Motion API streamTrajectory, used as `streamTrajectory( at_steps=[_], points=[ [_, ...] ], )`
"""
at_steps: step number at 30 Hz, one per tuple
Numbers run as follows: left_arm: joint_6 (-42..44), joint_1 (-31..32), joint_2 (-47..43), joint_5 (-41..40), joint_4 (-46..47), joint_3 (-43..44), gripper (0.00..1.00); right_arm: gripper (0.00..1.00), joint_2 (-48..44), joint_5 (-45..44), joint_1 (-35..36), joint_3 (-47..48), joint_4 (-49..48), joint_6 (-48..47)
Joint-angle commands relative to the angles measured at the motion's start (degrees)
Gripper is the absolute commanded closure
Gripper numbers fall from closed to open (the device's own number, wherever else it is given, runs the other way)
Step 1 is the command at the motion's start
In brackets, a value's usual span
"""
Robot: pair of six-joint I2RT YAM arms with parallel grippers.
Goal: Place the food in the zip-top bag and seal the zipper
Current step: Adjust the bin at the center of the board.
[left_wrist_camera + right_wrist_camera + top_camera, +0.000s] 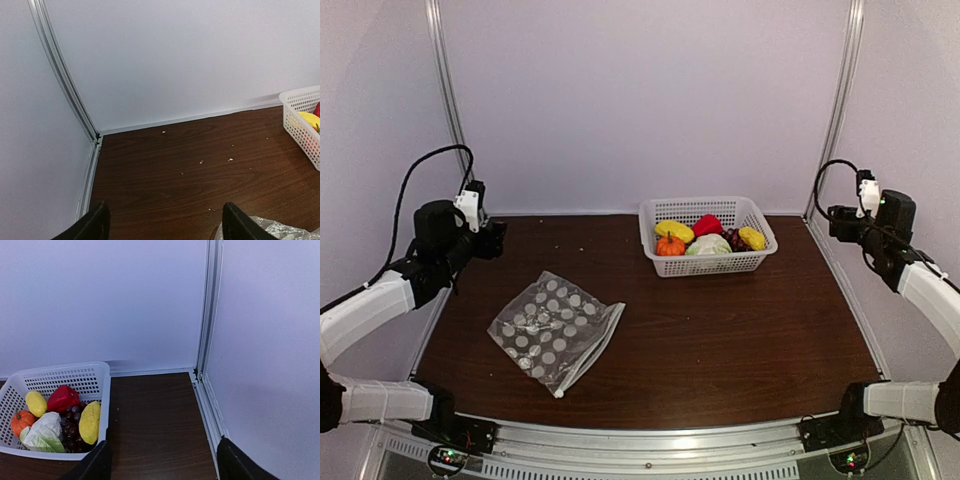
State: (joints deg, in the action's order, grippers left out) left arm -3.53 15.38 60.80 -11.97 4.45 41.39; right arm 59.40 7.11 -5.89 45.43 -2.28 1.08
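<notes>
While left claw (165,227) and right claw (161,466) both gape empty, the left wrist catches only a corner of the zip-top bag (286,231), the right wrist the food (55,417) in its basket (65,371); overhead alone shows the bag whole on the surface (720,340).

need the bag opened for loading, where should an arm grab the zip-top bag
Probably the zipper along the zip-top bag's right edge, pinched from above on that side: the bag lies flat on the table, so that strip is the firmest hold.

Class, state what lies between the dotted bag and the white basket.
Only bare tabletop separates zip-top bag from basket, shown in the top external view.
</notes>
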Motion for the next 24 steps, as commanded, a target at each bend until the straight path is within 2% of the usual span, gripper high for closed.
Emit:
streamTrajectory(
  at_steps=[1,3,6,11,17,24],
  points=[
    [1.4,1.0,-1.5,4.6,2.6,-1.8,0.19,0.17,-0.3,2.4,-0.2,-1.5,1.2,-3.0],
    [2.6,1.6,-1.8,6.0,2.7,-2.2,0.16,0.11,-0.4,7.9,-0.2,-1.9,2.2,-8.1],
    [3.8,3.2,-1.9,8.0,2.3,-2.5,0.13,0.1,-0.3,15.4,-0.1,-2.4,4.5,-16.3],
    [6.2,7.2,-1.0,9.9,0.7,-2.2,0.14,0.21,4.7,24.0,1.5,2.6,14.7,-28.2],
    [7.6,10.6,1.9,15.6,-1.9,-0.2,0.19,0.35,13.9,26.0,7.5,11.0,25.9,-41.6],
    [8.0,11.5,2.9,20.4,-2.7,0.2,0.21,0.41,26.6,22.3,16.3,21.4,32.9,-48.5]
  ],
)
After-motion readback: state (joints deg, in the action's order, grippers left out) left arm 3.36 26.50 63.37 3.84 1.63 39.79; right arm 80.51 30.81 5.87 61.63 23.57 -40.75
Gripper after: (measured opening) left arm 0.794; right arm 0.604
